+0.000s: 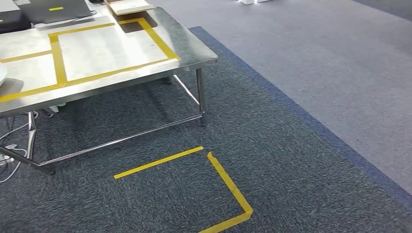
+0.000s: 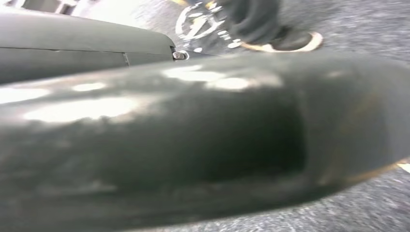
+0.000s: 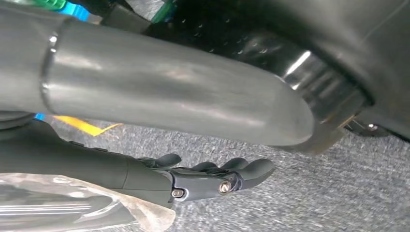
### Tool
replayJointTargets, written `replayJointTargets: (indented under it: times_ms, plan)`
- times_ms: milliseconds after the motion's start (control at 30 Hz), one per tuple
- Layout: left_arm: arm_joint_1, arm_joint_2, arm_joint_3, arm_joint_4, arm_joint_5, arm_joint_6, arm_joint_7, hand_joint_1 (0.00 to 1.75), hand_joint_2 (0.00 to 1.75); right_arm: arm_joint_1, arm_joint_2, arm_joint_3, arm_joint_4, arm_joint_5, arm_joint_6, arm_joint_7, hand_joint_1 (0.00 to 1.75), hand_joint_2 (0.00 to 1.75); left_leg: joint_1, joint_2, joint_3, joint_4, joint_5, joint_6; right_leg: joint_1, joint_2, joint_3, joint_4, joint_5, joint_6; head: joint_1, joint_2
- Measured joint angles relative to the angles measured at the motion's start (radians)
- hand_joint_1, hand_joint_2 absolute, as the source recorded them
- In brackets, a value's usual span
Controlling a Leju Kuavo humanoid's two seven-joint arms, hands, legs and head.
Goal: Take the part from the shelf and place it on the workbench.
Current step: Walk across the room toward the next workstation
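Right hand [image 3: 212, 179] empty beside body; left hand's state — cannot tell.

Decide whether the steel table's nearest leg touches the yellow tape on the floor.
Apart. The head view shows the table leg standing on bare carpet, with a clear strip of carpet between its foot and the yellow floor tape.
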Motion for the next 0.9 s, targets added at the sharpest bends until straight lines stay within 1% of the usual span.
replayJointTargets:
  times_ms: [33,67,100,133,167,200,233,267,300,333,367,400,433,467,500,533,567,600,633,667,700,733,767,800,833,867,900]
  plan:
    - [0.0,0.001,0.0,0.001,-0.001,-0.001,0.001,0.0,0.0,-0.001,0.001,0.0,0.0,0.0,0.0,0.0,0.0,0.0,-0.001,-0.022,0.017,-0.044,0.016,0.007,-0.001,0.013,-0.004,0.002,0.002,0.004,0.0,0.0]
    - [-0.001,0.001,0.0,0.002,-0.003,-0.004,0.005,0.0,0.0,-0.002,0.003,0.0,0.0,0.0,0.0,0.0,0.0,0.0,-0.001,-0.035,0.023,-0.065,0.017,0.011,-0.004,0.025,-0.011,0.003,0.004,0.009,-0.001,0.0]
    - [-0.003,0.002,0.0,0.004,-0.005,-0.007,0.011,0.0,0.0,-0.003,0.004,0.0,0.001,0.001,0.002,0.0,0.0,0.0,-0.002,-0.03,0.024,-0.072,0.016,0.012,-0.005,0.037,-0.017,0.004,0.008,0.017,-0.002,0.0]
    - [-0.006,0.001,0.0,0.006,-0.003,-0.01,0.017,0.0,0.0,-0.002,0.004,0.0,0.001,0.004,0.005,0.003,0.0,0.0,0.0,-0.018,0.025,-0.081,0.017,0.013,-0.007,0.046,-0.025,0.005,0.01,0.024,-0.003,0.0]
    - [-0.008,0.0,0.001,0.007,0.001,-0.012,0.021,0.0,0.0,-0.001,0.004,0.0,0.002,0.009,0.009,0.007,0.0,0.0,0.002,-0.004,0.027,-0.09,0.02,0.014,-0.006,0.035,-0.033,0.009,0.007,0.031,-0.003,0.0]
    - [-0.011,-0.001,0.002,0.008,0.007,-0.012,0.02,0.0,0.0,-0.002,0.004,0.0,0.002,0.014,0.012,0.012,0.0,0.0,0.005,0.01,0.029,-0.099,0.024,0.016,-0.004,0.011,-0.046,0.028,-0.007,0.038,0.0,0.0]
    - [-0.012,-0.003,0.005,0.01,0.015,-0.011,0.017,0.0,0.0,-0.005,0.002,0.001,0.002,0.019,0.014,0.019,0.0,0.0,0.007,0.027,0.03,-0.106,0.028,0.017,-0.003,-0.021,-0.067,0.067,-0.033,0.044,0.004,0.0]
    - [-0.013,-0.004,0.008,0.013,0.02,-0.008,0.014,0.0,0.0,-0.009,0.0,0.001,0.002,0.022,0.016,0.025,0.0,0.0,0.006,0.043,0.03,-0.107,0.029,0.019,-0.004,-0.054,-0.094,0.125,-0.066,0.05,0.007,0.0]
    - [-0.013,-0.006,0.012,0.015,0.023,-0.005,0.012,0.0,0.0,-0.013,-0.002,0.001,0.002,0.024,0.02,0.031,0.0,0.0,0.006,0.06,0.029,-0.107,0.029,0.02,-0.007,-0.072,-0.126,0.195,-0.1,0.056,0.009,0.0]
    - [-0.013,-0.006,0.015,0.018,0.025,-0.003,0.011,0.0,0.0,-0.015,-0.006,0.001,0.002,0.026,0.024,0.035,0.0,0.0,0.005,0.077,0.028,-0.106,0.029,0.02,-0.01,-0.08,-0.153,0.254,-0.122,0.061,0.01,0.0]
    - [-0.013,-0.006,0.019,0.019,0.026,-0.001,0.011,0.0,0.0,-0.017,-0.008,0.001,0.002,0.027,0.027,0.037,0.0,0.0,0.005,0.093,0.027,-0.106,0.028,0.02,-0.014,-0.084,-0.165,0.286,-0.128,0.066,0.01,0.0]
    - [-0.014,-0.006,0.021,0.02,0.025,0.0,0.011,0.0,0.0,-0.018,-0.012,0.001,0.002,0.028,0.028,0.039,0.0,0.0,0.006,0.108,0.027,-0.105,0.028,0.019,-0.019,-0.089,-0.157,0.278,-0.114,0.07,0.01,0.0]
    - [-0.014,-0.006,0.023,0.02,0.025,-0.001,0.01,0.0,0.0,-0.018,-0.015,0.001,0.002,0.028,0.029,0.039,0.0,0.0,0.007,0.121,0.027,-0.104,0.026,0.017,-0.023,-0.097,-0.125,0.227,-0.083,0.074,0.01,0.0]
    - [-0.015,-0.006,0.024,0.021,0.024,-0.001,0.01,0.0,0.0,-0.018,-0.018,0.001,0.002,0.029,0.028,0.039,0.0,0.0,0.008,0.132,0.029,-0.101,0.024,0.013,-0.027,-0.113,-0.081,0.149,-0.049,0.077,0.01,0.0]
    - [-0.016,-0.005,0.025,0.021,0.024,-0.002,0.009,0.0,0.0,-0.018,-0.019,0.001,0.002,0.029,0.028,0.039,0.0,0.0,0.006,0.141,0.03,-0.098,0.021,0.007,-0.027,-0.135,-0.042,0.078,-0.028,0.077,0.01,0.0]
    - [-0.017,-0.004,0.025,0.022,0.024,-0.003,0.009,0.0,0.0,-0.018,-0.02,0.001,0.002,0.03,0.029,0.038,0.0,0.0,0.005,0.149,0.03,-0.094,0.019,0.001,-0.026,-0.152,-0.013,0.026,-0.014,0.072,0.01,0.0]
    - [-0.017,-0.003,0.026,0.022,0.024,-0.005,0.008,0.0,0.0,-0.018,-0.021,0.001,0.002,0.03,0.03,0.035,0.0,0.0,0.003,0.155,0.031,-0.091,0.017,-0.006,-0.024,-0.163,-0.002,0.002,-0.012,0.064,0.009,0.0]
    - [-0.018,-0.001,0.027,0.023,0.024,-0.006,0.008,0.0,0.0,-0.018,-0.021,0.001,0.002,0.029,0.033,0.032,0.0,0.0,0.002,0.162,0.031,-0.09,0.017,-0.012,-0.021,-0.163,-0.006,0.001,-0.015,0.054,0.009,0.0]
    - [-0.018,-0.001,0.027,0.023,0.023,-0.008,0.008,0.0,0.0,-0.017,-0.021,0.001,0.002,0.03,0.037,0.027,0.0,0.0,0.003,0.171,0.033,-0.09,0.017,-0.017,-0.02,-0.152,-0.01,0.002,-0.011,0.046,0.008,0.0]
    - [-0.019,0.0,0.028,0.023,0.023,-0.01,0.006,0.0,0.0,-0.017,-0.021,0.001,0.002,0.031,0.041,0.024,0.0,0.0,0.005,0.171,0.034,-0.088,0.014,-0.024,-0.021,-0.142,-0.012,0.001,-0.009,0.038,0.008,0.0]
    - [-0.019,0.0,0.029,0.023,0.023,-0.01,0.003,0.0,0.0,-0.018,-0.021,0.002,0.002,0.034,0.044,0.021,0.0,0.0,0.008,0.157,0.031,-0.077,0.002,-0.03,-0.022,-0.131,-0.012,0.001,-0.005,0.031,0.007,0.0]
    - [-0.019,0.0,0.03,0.023,0.023,-0.011,0.0,0.0,0.0,-0.02,-0.02,0.003,0.002,0.038,0.046,0.021,0.0,0.0,0.01,0.132,0.02,-0.046,-0.023,-0.034,-0.024,-0.121,-0.011,-0.001,-0.001,0.024,0.006,0.0]
    - [-0.018,0.0,0.031,0.023,0.022,-0.011,-0.003,0.0,0.0,-0.022,-0.018,0.005,0.002,0.042,0.047,0.02,0.0,0.0,0.011,0.103,0.0,0.007,-0.059,-0.037,-0.025,-0.109,-0.011,-0.001,0.003,0.018,0.005,0.0]
    - [-0.016,0.001,0.031,0.023,0.021,-0.011,-0.004,0.0,0.0,-0.024,-0.016,0.007,0.002,0.045,0.047,0.02,0.0,0.0,0.011,0.078,-0.028,0.078,-0.098,-0.037,-0.023,-0.096,-0.013,-0.001,0.005,0.014,0.003,0.0]
    - [-0.015,0.001,0.032,0.023,0.02,-0.012,-0.005,0.0,0.0,-0.025,-0.013,0.01,0.002,0.048,0.047,0.02,0.0,0.0,0.011,0.067,-0.057,0.148,-0.128,-0.036,-0.022,-0.083,-0.015,0.0,0.007,0.011,0.003,0.0]
    - [-0.013,0.002,0.032,0.023,0.018,-0.014,-0.004,0.0,0.0,-0.026,-0.011,0.011,0.002,0.049,0.046,0.018,0.0,0.0,0.01,0.063,-0.077,0.196,-0.141,-0.034,-0.02,-0.068,-0.016,0.0,0.008,0.01,0.003,0.0]
    - [-0.012,0.003,0.033,0.023,0.017,-0.017,-0.003,0.0,0.0,-0.026,-0.009,0.012,0.002,0.049,0.044,0.016,0.0,0.0,0.01,0.061,-0.083,0.208,-0.132,-0.031,-0.019,-0.052,-0.017,0.001,0.008,0.009,0.003,0.0]
